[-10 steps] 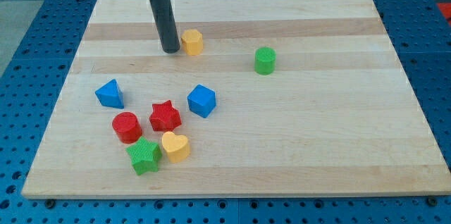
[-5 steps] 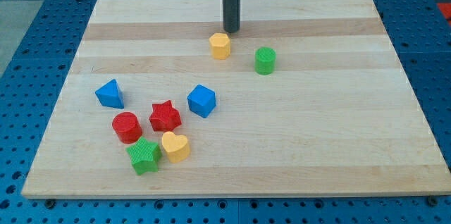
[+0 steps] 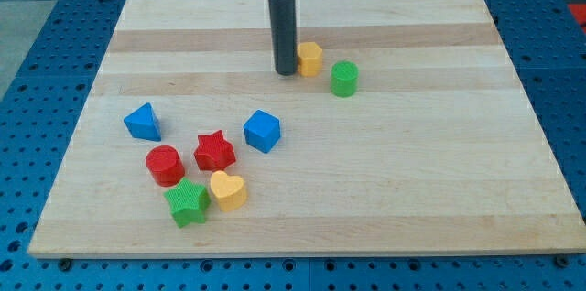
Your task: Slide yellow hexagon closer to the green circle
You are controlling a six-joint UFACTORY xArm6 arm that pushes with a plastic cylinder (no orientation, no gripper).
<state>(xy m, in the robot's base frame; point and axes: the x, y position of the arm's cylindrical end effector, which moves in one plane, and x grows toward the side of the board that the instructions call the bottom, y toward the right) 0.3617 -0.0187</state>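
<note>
Wood board carries 8 blocks and no container. My tip touches the yellow hexagon on its left side in the view; the rod has no jaws to spread or pinch. Just right of the hexagon, slightly lower, stands the green circle, a narrow gap between them. Lower left cluster: blue triangle, blue cube, red star, red circle, yellow heart, green star.
</note>
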